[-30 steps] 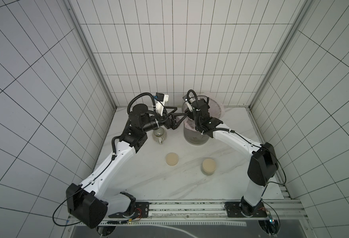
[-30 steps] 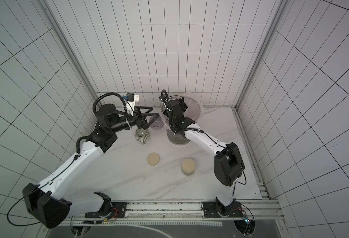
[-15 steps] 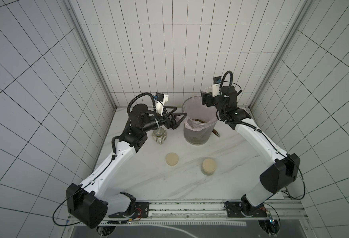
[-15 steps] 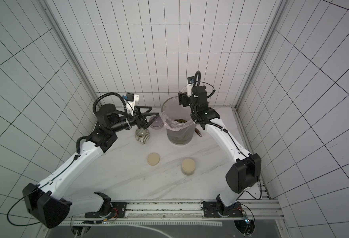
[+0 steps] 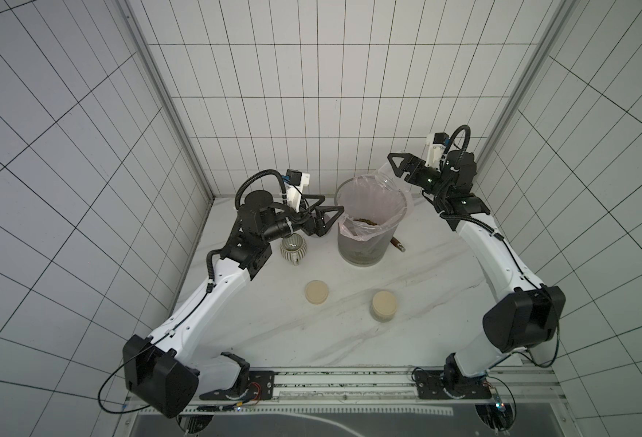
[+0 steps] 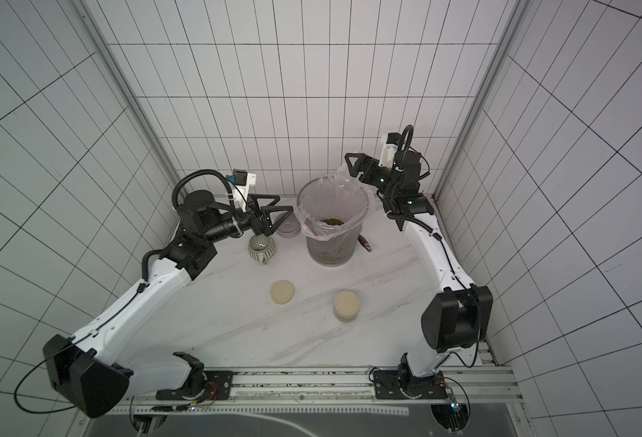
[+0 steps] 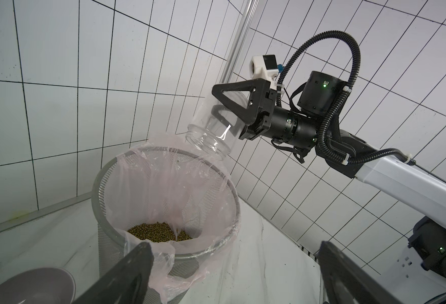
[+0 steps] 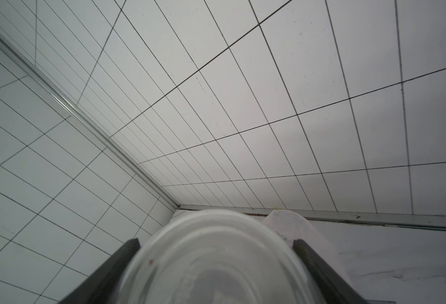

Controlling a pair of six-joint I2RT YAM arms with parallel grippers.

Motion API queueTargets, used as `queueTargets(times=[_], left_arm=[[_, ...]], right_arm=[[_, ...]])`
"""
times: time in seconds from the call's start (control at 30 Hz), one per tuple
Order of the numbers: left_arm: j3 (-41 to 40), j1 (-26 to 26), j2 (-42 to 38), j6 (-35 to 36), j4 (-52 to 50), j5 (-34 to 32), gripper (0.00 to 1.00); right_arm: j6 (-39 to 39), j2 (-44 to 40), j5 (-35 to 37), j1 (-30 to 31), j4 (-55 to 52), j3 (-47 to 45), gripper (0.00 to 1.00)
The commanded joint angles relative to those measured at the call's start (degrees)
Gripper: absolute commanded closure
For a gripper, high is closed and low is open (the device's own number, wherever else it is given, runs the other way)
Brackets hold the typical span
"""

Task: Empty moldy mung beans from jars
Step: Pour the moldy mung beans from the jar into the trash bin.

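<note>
Our right gripper (image 7: 213, 101) pinched an empty jar (image 5: 385, 181), tilted over the bin's (image 5: 361, 251) 1 o'clock rim. The mung beans (image 5: 365, 220) lay inside; our left gripper (image 5: 334, 203) stood spread at 9 o'clock.

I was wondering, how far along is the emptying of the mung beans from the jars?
Done: olive-green mung beans lie in the pink-lined grey mesh bin, and one flat beige lid lies loose. In hand: the right jaws hold an emptied clear glass jar tilted above the bin's rim. Remaining: the second, lidded glass jar stands unopened.
</note>
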Motion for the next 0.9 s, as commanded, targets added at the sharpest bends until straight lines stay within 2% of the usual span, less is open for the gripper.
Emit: queueTargets(times=[0.0,0.1,0.27,0.43,0.53,0.6,0.7,0.87], left_arm=[[0.2,0.2,0.7,-0.1,1.7,-0.4,0.02],[0.1,0.2,0.9,-0.7,2.3,-0.5,0.02],[-0.1,0.2,1.4,-1.5,3.3,-0.3,0.02],[0.0,0.1,1.8,-2.0,3.7,-0.2,0.02],[0.1,-0.2,2.1,-2.0,3.7,-0.2,0.02],[0.1,-0.4,2.1,-2.0,3.6,-0.1,0.02],[0.5,-0.5,2.0,-1.9,3.1,-0.2,0.02],[1.8,-0.5,1.5,-0.2,0.5,-0.4,0.02]], right_arm=[[6.2,-1.2,-6.4,-1.0,8.5,-1.3,0.32],[2.7,-0.9,-5.3,-0.7,4.9,0.1,0.32],[-9.9,-0.3,0.0,2.8,-6.0,4.1,0.32],[-24.0,-0.8,13.9,9.2,-14.5,6.9,0.32],[-26.2,-4.8,21.0,11.8,-7.5,0.3,0.32],[-24.6,-5.9,22.4,11.8,-3.0,-3.5,0.32],[-24.8,-5.4,23.7,12.4,-3.4,-2.3,0.33],[-26.2,-11.4,27.4,14.8,4.3,-7.5,0.33]])
